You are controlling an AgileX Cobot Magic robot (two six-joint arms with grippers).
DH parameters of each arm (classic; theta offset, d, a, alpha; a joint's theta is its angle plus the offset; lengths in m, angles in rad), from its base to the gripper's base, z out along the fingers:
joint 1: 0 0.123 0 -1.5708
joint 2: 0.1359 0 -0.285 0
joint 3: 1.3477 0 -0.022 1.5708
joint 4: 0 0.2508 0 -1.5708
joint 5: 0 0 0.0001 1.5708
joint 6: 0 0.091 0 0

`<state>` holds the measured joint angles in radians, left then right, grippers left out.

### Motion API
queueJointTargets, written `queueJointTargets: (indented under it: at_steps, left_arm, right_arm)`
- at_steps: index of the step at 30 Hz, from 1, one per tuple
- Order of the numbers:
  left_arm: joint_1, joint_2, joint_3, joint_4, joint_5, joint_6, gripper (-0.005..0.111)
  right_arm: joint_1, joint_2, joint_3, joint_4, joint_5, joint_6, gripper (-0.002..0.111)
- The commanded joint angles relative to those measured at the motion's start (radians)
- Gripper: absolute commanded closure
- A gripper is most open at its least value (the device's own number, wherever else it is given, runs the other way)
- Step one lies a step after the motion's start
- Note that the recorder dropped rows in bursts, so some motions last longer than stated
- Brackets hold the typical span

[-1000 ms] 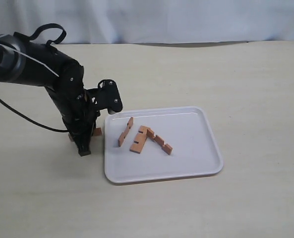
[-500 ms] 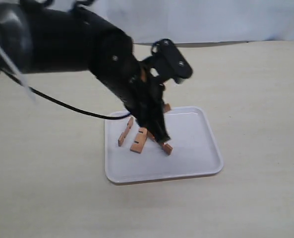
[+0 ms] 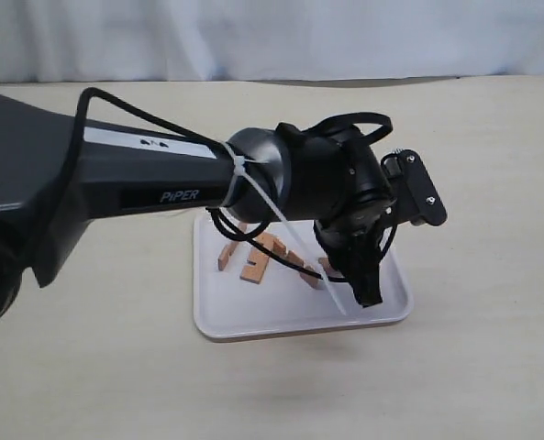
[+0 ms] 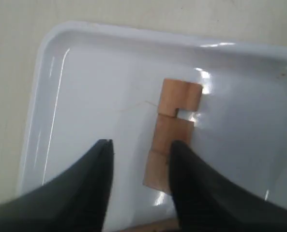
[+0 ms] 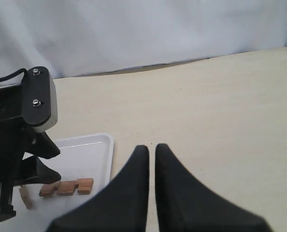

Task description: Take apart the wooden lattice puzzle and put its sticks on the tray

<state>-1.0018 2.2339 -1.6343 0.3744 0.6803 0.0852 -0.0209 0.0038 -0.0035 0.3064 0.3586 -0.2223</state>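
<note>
The white tray (image 3: 253, 328) holds separate reddish-brown sticks; no interlocked lattice shows. One stick (image 3: 229, 247) lies at its left, another (image 3: 256, 261) beside it, and more are partly hidden behind my left arm. My left gripper (image 3: 363, 290) hangs over the tray's right part. In the left wrist view it (image 4: 142, 147) is open above the tray (image 4: 85, 72), and a notched stick (image 4: 179, 101) lies flat beside one finger (image 4: 184, 169), not held. My right gripper (image 5: 151, 149) is shut and holds nothing over bare table beside the tray (image 5: 92, 145).
The left arm's black body (image 3: 161, 188) stretches from the left across the tray's far part. The beige table (image 3: 473, 183) surrounds the tray, with a white curtain (image 3: 272, 37) behind it.
The left arm swung from the table left of the tray to over the tray's right part. The stick it brought now lies on the tray, let go.
</note>
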Motion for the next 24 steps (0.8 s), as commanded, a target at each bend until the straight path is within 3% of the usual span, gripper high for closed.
queueJointTargets:
  at_steps: [1,4,11,15,18,20,24]
  left_arm:
    - [-0.006,-0.002,-0.023,0.010,0.021,-0.011,0.042]
    - [-0.010,-0.009,-0.065,0.014,0.090,-0.011,0.033]
    - [-0.008,-0.091,-0.113,0.048,0.282,-0.011,0.039]
    - [0.042,-0.128,-0.113,0.066,0.425,-0.011,0.061]
    - [0.100,-0.151,-0.109,0.052,0.536,-0.011,0.087]
    - [0.145,-0.188,-0.075,0.043,0.541,-0.013,0.107]
    - [0.262,-0.352,0.115,-0.048,0.460,-0.015,0.107]
  right_arm:
    - [-0.004,0.008,0.004,-0.001,-0.013,0.001,0.104]
    - [-0.004,0.008,0.004,-0.001,-0.013,0.001,0.104]
    - [-0.004,0.008,0.004,-0.001,-0.013,0.001,0.104]
    - [-0.004,0.008,0.004,-0.001,-0.013,0.001,0.104]
    - [-0.004,0.008,0.004,-0.001,-0.013,0.001,0.104]
    - [-0.004,0.008,0.004,-0.001,-0.013,0.001,0.104]
    - [-0.004,0.008,0.004,-0.001,-0.013,0.001,0.104]
